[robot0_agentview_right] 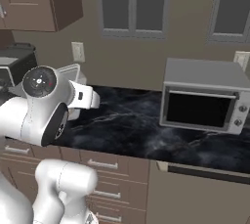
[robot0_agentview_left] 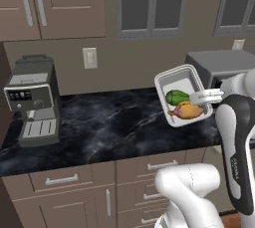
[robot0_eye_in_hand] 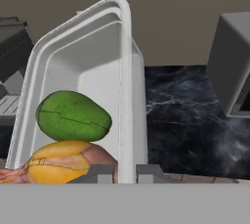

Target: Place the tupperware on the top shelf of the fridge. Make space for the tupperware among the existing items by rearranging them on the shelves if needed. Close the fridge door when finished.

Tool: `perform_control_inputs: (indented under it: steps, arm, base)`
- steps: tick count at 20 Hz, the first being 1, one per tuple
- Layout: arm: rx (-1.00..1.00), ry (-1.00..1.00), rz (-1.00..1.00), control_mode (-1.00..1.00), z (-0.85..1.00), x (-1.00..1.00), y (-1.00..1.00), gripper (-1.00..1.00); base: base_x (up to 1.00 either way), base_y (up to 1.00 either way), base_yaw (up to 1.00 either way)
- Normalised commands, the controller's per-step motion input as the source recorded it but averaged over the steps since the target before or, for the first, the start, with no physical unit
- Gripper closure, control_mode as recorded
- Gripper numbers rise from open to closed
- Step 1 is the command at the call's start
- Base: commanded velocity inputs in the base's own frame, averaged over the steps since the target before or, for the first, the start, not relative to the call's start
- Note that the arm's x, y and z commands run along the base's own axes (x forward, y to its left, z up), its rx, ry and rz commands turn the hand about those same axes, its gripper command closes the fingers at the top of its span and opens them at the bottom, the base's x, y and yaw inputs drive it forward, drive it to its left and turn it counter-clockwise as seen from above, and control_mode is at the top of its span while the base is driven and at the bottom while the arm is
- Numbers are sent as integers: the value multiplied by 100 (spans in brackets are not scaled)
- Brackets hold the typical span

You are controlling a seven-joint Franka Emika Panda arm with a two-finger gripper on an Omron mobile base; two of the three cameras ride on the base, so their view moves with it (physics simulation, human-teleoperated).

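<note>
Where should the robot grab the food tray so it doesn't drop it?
By its thin side wall, coming over the rim. The tupperware is wide but its wall is narrow enough to pinch. The gripper already does this: jaws either side of the wall, tray lifted and tilted above the counter.

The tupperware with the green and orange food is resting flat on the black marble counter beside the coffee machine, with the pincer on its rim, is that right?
Not quite. The tupperware is not resting on the counter; the pincer holds it by its rim, lifted and tilted above the counter, as the left base view shows. The green and orange food is inside, and the coffee machine stands off to the side.
</note>
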Motion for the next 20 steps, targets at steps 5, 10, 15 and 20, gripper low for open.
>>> perform_control_inputs:
  steps: [5, 10, 15, 20]
  arm:
    - [0, 0, 0, 100, 0, 0, 0, 100]
    - [0, 0, 0, 100, 0, 0, 0, 100]
    - [0, 0, 0, 100, 0, 0, 0, 100]
    - [0, 0, 0, 100, 0, 0, 0, 100]
  base:
    - [-74, 20, 3]
    - [-41, 12, 26]
    - [-18, 7, 48]
    - [-15, 20, 56]
